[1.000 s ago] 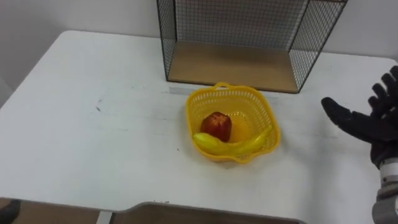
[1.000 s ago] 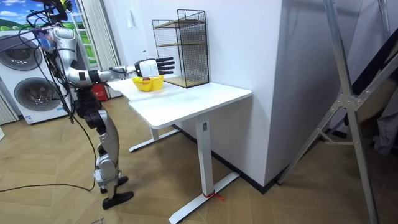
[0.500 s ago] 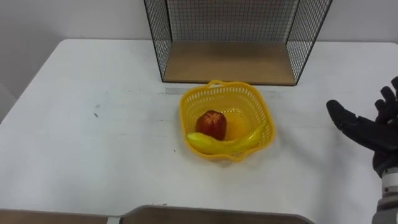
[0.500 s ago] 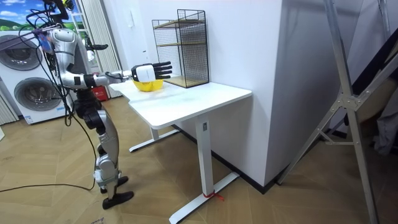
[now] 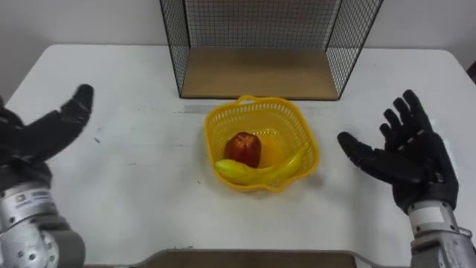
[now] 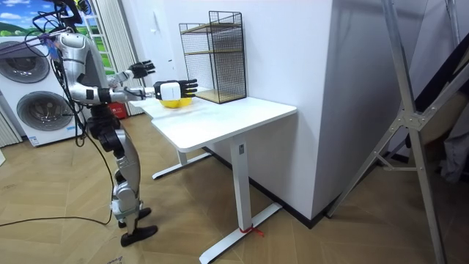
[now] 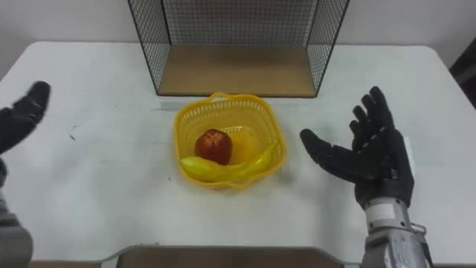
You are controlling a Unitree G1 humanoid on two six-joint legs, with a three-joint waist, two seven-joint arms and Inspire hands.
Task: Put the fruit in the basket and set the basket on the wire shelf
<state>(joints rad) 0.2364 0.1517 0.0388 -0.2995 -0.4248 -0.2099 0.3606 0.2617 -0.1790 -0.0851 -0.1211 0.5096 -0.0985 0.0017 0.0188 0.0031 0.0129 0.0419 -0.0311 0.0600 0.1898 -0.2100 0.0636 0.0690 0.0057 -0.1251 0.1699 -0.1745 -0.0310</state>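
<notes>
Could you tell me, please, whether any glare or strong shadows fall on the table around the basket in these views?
Left eye view: the white table is evenly lit with no glare spot, and the yellow basket throws only a faint, soft shadow along its near rim. Right eye view: the same, with no hard shadow under the open right hand. Room view: the table top reads bright white, without hard-edged shadows.

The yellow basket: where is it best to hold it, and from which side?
Probably take the basket by its rim at the left and right edges, one hand from each side. It stands upright and wide with the apple and banana inside, and the open left hand and right hand flank it without touching.
</notes>
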